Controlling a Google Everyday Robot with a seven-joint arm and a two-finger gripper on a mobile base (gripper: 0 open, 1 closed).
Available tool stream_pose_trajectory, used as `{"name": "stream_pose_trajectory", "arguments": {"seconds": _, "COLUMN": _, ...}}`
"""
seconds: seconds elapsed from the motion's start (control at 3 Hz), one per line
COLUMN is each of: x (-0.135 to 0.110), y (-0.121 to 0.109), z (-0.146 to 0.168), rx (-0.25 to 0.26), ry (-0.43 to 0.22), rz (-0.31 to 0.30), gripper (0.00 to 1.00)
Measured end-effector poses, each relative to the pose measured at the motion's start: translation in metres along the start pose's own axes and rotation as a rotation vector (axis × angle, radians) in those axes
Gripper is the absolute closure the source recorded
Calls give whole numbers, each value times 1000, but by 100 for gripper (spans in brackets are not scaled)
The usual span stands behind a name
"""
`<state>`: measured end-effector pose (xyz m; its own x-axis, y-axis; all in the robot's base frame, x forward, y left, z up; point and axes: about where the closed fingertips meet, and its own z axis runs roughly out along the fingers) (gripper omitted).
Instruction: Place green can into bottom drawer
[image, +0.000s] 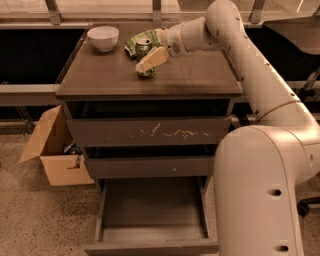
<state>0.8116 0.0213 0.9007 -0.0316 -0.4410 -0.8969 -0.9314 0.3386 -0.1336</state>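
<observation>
Partly hidden under the tip of the hand (148, 64), a small dark green shape sits on the counter (200, 75). What it is cannot be made out, nor whether the hand is spread or pressed together. The robot's pale arm (260, 190) covers the cabinet's right side. The bottom drawer (152, 207) stands pulled out, its front cut by the lower edge. The dark brown counter rises over a speckled floor (30, 220), with an open cardboard box (55, 150) at left. The green can (144, 46) stands upright near the counter's middle, silver top showing. It is in front of a crumpled green bag (131, 46) and just behind the hand. A white bowl (103, 37) sits further left.
</observation>
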Motion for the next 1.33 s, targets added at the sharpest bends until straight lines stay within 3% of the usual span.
{"name": "stream_pose_trajectory", "arguments": {"seconds": 0.67, "x": 3, "y": -6, "z": 15, "rx": -22, "ry": -37, "rz": 20, "gripper": 48}}
{"name": "stream_pose_trajectory", "arguments": {"seconds": 1.0, "x": -11, "y": 4, "z": 13, "rx": -65, "ry": -99, "rz": 14, "gripper": 73}}
{"name": "stream_pose_trajectory", "arguments": {"seconds": 1.33, "x": -44, "y": 32, "z": -9, "rx": -141, "ry": -187, "rz": -30, "gripper": 100}}
